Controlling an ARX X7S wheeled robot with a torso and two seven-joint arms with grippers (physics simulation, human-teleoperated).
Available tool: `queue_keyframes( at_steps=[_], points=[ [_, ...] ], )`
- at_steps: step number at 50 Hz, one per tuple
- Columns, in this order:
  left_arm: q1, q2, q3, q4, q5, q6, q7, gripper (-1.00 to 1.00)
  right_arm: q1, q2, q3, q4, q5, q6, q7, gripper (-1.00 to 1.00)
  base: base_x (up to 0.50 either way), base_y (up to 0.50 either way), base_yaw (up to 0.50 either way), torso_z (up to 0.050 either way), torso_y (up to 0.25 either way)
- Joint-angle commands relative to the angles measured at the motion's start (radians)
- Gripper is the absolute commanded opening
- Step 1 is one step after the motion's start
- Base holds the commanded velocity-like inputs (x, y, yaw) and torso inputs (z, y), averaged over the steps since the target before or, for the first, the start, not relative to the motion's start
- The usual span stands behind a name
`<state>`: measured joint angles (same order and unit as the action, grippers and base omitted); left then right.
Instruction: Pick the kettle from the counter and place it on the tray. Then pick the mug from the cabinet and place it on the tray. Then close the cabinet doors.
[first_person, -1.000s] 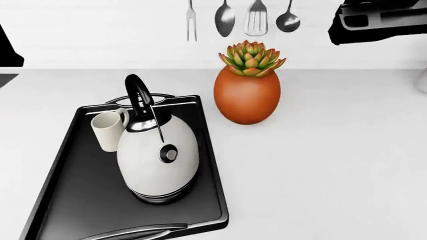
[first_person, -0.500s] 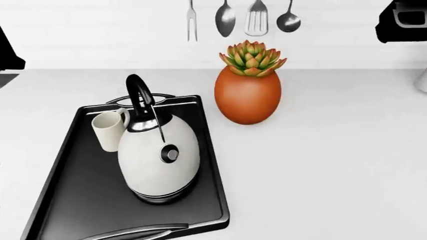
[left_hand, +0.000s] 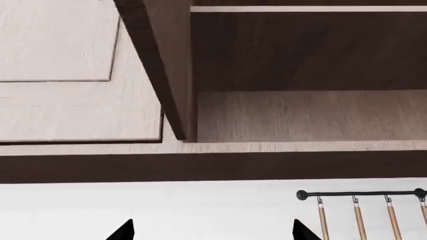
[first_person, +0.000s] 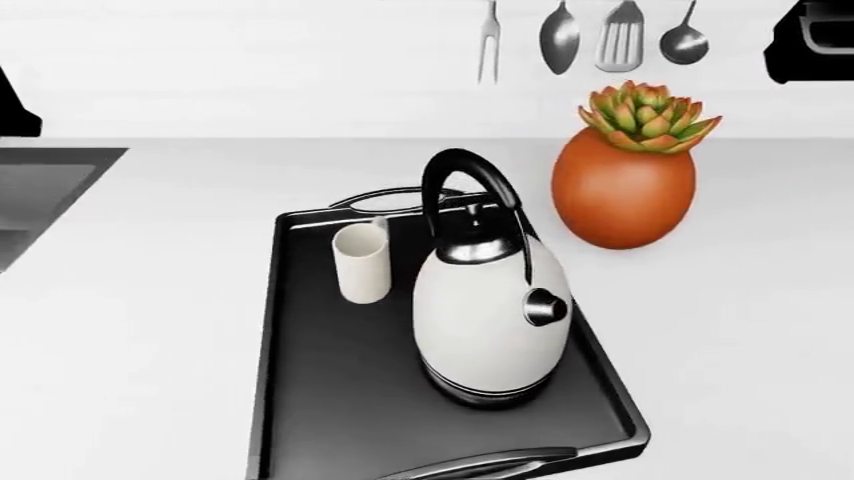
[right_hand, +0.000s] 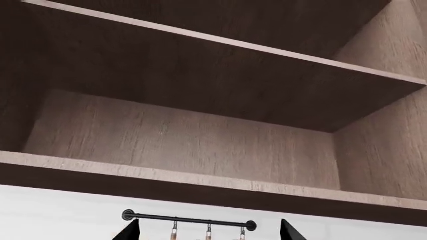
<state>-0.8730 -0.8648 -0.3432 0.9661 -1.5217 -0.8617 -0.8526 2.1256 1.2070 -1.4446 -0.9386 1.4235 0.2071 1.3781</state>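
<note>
Left gripper up at the cabinet, only two dark fingertips showing, set well apart with nothing between them. Straight ahead of those tips, an open door seen edge-on and a bare wooden shelf just past it; off to one side, a black rail with wooden-handled utensils hanging.

Right gripper much the same: two tips spread wide, holding nothing, pointed up into the open cabinet, shelves bare, the same rail just beyond the tips.

Down below, well away from both grippers, the kettle standing upright on the tray, black handle arched over the chrome lid. Mug on the tray too, just beside the kettle, towards the far rim, close but whether touching cannot be told. Tray flat on the counter. Orange succulent pot on the counter beyond the tray's far corner, apart from it. Sink edge at the far left, four utensils on the wall.
</note>
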Motion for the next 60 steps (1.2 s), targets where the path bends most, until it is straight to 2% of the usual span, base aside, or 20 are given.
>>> queue_keyframes(
  at_steps=[1, 17, 20, 26, 31, 34, 38, 45, 50, 60],
  points=[
    [-0.011, -0.006, 0.004, -0.003, -0.005, 0.004, -0.008, 1.00, 0.001, -0.001, 0.014, 0.000, 0.011, 0.009, 0.001, 1.00, 0.00, 0.50, 0.00, 0.000, 0.000],
    [-0.008, -0.011, 0.010, -0.026, 0.000, 0.002, -0.024, 1.00, -0.024, -0.002, 0.024, 0.007, 0.003, -0.001, -0.006, 1.00, 0.00, 0.50, 0.00, 0.001, 0.000],
    [-0.017, -0.022, 0.016, -0.049, -0.020, 0.000, -0.039, 1.00, -0.032, 0.005, 0.029, 0.009, 0.007, -0.019, -0.011, 1.00, 0.00, 0.00, 0.00, 0.000, 0.000],
    [-0.127, -0.104, 0.086, -0.085, 0.036, -0.072, -0.167, 1.00, -0.047, 0.015, 0.032, 0.015, 0.005, -0.033, -0.014, 1.00, 0.00, 0.00, 0.00, 0.000, 0.000],
    [-0.202, -0.168, 0.079, -0.133, 0.073, -0.094, -0.219, 1.00, -0.045, 0.020, 0.039, 0.008, 0.009, -0.031, -0.012, 1.00, 0.00, 0.00, 0.00, 0.000, 0.000],
    [-0.253, -0.190, 0.075, -0.170, 0.101, -0.086, -0.182, 1.00, -0.050, 0.023, 0.044, 0.008, 0.015, -0.045, -0.016, 1.00, 0.00, 0.00, 0.00, 0.000, 0.000],
    [-0.336, -0.187, 0.094, -0.220, 0.160, -0.044, -0.074, 1.00, -0.048, 0.021, 0.049, 0.009, 0.021, -0.041, -0.014, 1.00, 0.00, 0.00, 0.00, 0.000, 0.000],
    [-0.565, -0.176, 0.234, -0.352, 0.215, -0.047, 0.044, 1.00, -0.030, 0.015, 0.062, -0.001, 0.037, -0.020, -0.008, 1.00, 0.00, 0.00, 0.00, 0.000, 0.000],
    [-0.730, -0.133, 0.357, -0.458, 0.315, -0.050, 0.143, 1.00, -0.019, 0.017, 0.072, -0.002, 0.053, -0.013, -0.009, 1.00, 0.00, 0.00, 0.00, 0.000, 0.000],
    [-1.010, 0.014, 0.545, -0.710, 0.474, -0.041, 0.293, 1.00, -0.023, 0.013, 0.080, 0.000, 0.058, -0.007, -0.013, 1.00, 0.00, 0.00, 0.00, 0.000, 0.000]
  ],
)
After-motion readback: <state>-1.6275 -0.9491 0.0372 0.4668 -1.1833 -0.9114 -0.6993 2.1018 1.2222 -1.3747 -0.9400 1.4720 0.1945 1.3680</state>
